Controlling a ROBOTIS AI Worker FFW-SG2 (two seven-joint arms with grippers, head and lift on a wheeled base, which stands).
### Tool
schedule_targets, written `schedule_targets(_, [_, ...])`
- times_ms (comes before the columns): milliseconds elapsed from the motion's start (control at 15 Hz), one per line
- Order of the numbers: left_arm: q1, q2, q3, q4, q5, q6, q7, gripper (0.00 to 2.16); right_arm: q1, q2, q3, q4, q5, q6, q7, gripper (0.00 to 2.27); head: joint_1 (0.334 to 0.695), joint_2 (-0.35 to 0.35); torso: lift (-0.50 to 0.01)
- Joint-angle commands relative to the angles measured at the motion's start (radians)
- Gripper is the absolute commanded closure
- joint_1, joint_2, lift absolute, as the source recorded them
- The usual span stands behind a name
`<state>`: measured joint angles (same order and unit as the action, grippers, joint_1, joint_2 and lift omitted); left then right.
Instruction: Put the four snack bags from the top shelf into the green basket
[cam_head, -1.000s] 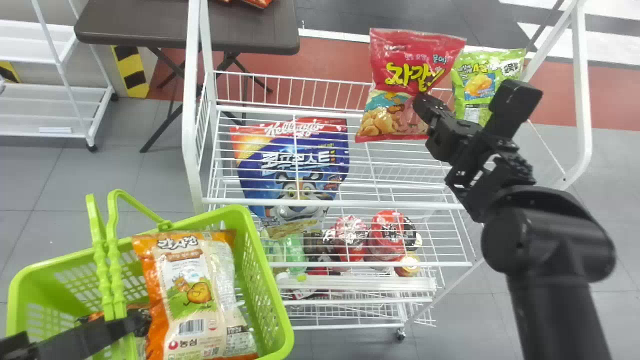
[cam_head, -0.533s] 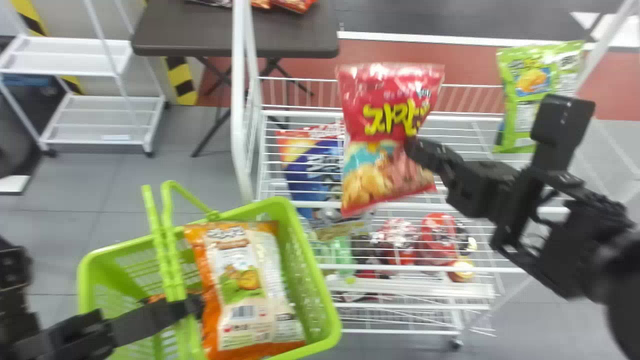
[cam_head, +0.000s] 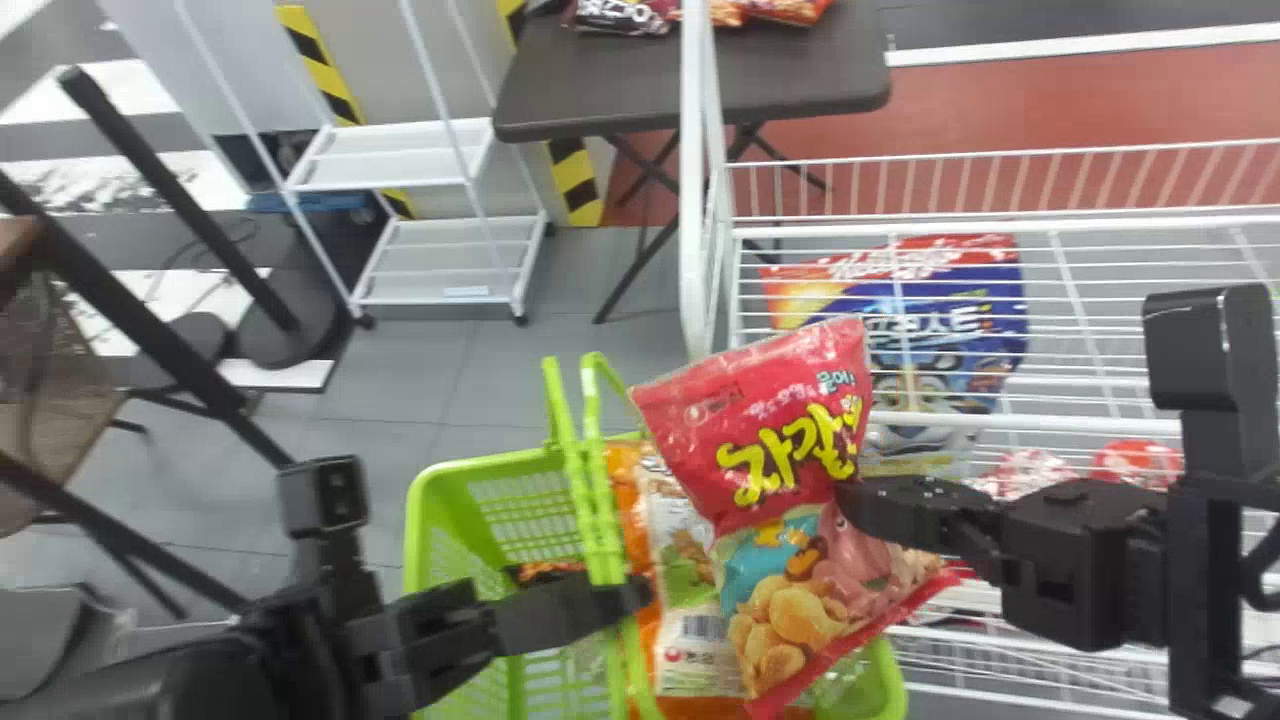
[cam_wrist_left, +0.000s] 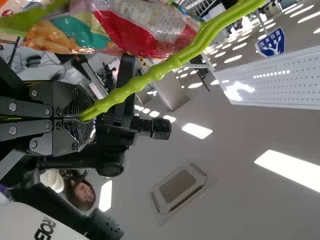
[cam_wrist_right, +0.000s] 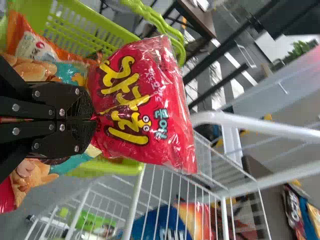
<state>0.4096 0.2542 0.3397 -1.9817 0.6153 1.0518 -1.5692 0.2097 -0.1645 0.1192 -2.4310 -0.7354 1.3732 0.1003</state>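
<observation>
One basket (cam_head: 418, 560), one held snack bag (cam_head: 770, 450), one cereal pouch (cam_head: 950, 310).

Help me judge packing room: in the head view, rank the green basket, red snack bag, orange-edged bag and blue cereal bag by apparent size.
1. Green basket
2. Red snack bag
3. Blue cereal bag, partly hidden
4. Orange-edged bag, partly covered

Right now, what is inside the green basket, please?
I see an orange snack bag and part of another packet with some orange. The red snack bag in the right end effector covers part of the green basket; what lies underneath is hidden.
</observation>
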Motion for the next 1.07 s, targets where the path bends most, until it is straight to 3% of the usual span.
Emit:
schedule_targets(0, [0.005,-0.003,-0.016,-0.029,0.003,0.018,-0.011,2.15,-0.043,0.013,0.086,0.064,0.001,0.013,-0.007,2.25,0.695,0.316,-0.004])
schedule_targets(133, [0.008,-0.006,-0.034,-0.049,0.004,0.040,-0.011,2.15,-0.081,0.022,0.163,0.135,0.004,0.013,-0.019,2.25,0.695,0.350,-0.004])
schedule_targets(467, [0.012,-0.015,-0.070,-0.069,0.009,0.061,-0.011,2.15,-0.176,0.056,0.306,0.288,-0.012,-0.012,-0.022,2.25,0.695,0.350,-0.004])
schedule_targets(733, [0.012,-0.015,-0.079,-0.071,0.014,0.067,-0.011,2.15,-0.213,0.077,0.344,0.329,-0.039,-0.104,-0.022,2.24,0.695,0.350,-0.004])
schedule_targets(800, [0.012,-0.015,-0.077,-0.071,0.014,0.067,-0.011,2.15,-0.233,0.079,0.350,0.332,-0.039,-0.073,-0.022,2.10,0.695,0.350,-0.004])
schedule_targets(867, [0.012,-0.015,-0.071,-0.071,0.015,0.067,-0.011,2.15,-0.247,0.076,0.347,0.334,-0.038,0.007,-0.022,1.57,0.695,0.350,-0.004])
schedule_targets(933, [0.012,-0.015,-0.064,-0.068,0.017,0.067,-0.011,2.15,-0.250,0.069,0.330,0.331,-0.030,0.086,-0.024,0.36,0.695,0.350,-0.004])
schedule_targets(1000, [0.012,-0.015,-0.059,-0.066,0.018,0.067,-0.011,2.15,-0.242,0.060,0.306,0.323,-0.027,0.132,-0.033,0.00,0.695,0.350,-0.004])
